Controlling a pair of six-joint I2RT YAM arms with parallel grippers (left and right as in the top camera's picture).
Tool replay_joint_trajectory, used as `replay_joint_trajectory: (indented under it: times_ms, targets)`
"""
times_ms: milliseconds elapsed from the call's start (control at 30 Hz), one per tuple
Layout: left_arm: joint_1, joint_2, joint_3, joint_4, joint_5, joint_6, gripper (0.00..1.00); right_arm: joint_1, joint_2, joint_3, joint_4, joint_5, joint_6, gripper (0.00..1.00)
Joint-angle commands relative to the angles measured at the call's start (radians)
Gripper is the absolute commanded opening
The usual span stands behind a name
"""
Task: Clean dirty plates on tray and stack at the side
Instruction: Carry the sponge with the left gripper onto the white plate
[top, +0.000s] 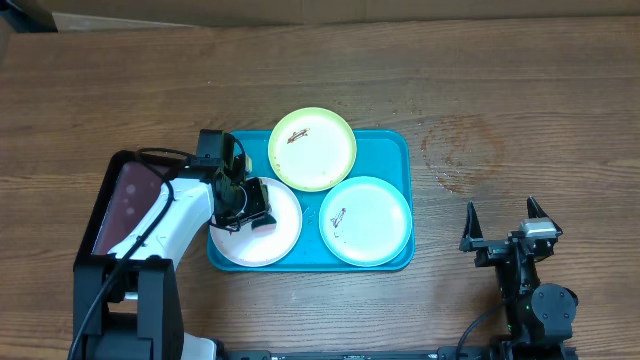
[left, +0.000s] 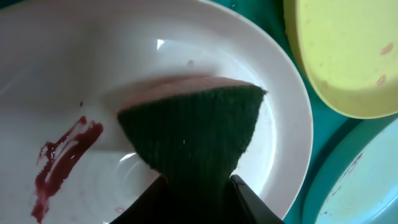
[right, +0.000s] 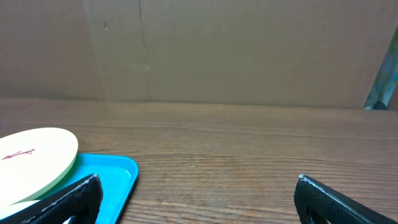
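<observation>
The turquoise tray (top: 395, 145) carries three plates. My left gripper (top: 250, 205) is over the white plate (top: 270, 240) at the tray's front left, opening around a dark green sponge (left: 199, 130) that rests on that plate. A red smear (left: 62, 165) lies left of the sponge. The yellow-green plate (top: 312, 148) sits at the back and the teal-rimmed white plate (top: 366, 220) at the front right; both have small dark smears. My right gripper (top: 505, 215) stands open over bare table to the right of the tray, with nothing between its fingers.
A dark maroon tray (top: 125, 200) lies left of the turquoise tray, partly under my left arm. Brown cardboard walls stand behind the wooden table (top: 500, 90). In the right wrist view the turquoise tray's corner (right: 112, 171) and the yellow-green plate (right: 31, 155) are at the left.
</observation>
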Motion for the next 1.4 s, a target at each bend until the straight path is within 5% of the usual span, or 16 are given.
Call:
replay_joint_trajectory:
  times_ms: [0,267,400,500,900,1100,1167,1200,1300,1367]
  targets:
    - [0.005,0.006,-0.006,0.003,0.074,0.062,0.3,-0.005,-0.008,-0.01,0.006,0.005,-0.003,1.0]
    - [0.006,0.005,0.004,-0.024,0.136,0.08,0.37,-0.005,-0.008,-0.01,0.006,0.006,-0.003,1.0]
    - [0.009,0.005,0.045,-0.09,0.109,0.142,0.56,-0.005,-0.008,-0.01,0.006,0.006,-0.003,1.0]
    - [0.014,0.005,0.1,-0.157,0.044,0.142,0.58,-0.005,-0.008,-0.01,0.006,0.006,-0.003,1.0]
    - [0.072,-0.015,0.531,-0.583,0.005,0.141,0.55,-0.005,-0.008,-0.01,0.006,0.006,-0.003,1.0]
    - [0.182,-0.168,0.626,-0.611,0.005,0.093,0.59,-0.005,-0.008,-0.01,0.006,0.006,-0.003,1.0]
    - [0.236,-0.229,0.626,-0.611,0.005,0.08,0.66,-0.005,-0.008,-0.01,0.006,0.006,-0.003,1.0]
    - [0.262,-0.256,0.626,-0.618,0.001,0.081,1.0,-0.005,-0.008,-0.01,0.006,0.016,-0.004,1.0]
    - [0.328,-0.312,0.626,-0.673,-0.034,0.082,1.0,-0.005,-0.008,-0.01,0.048,0.046,0.003,1.0]
    - [0.351,-0.323,0.626,-0.718,-0.072,0.082,1.0,0.0,-0.008,-0.01,0.1,-0.122,0.106,1.0]
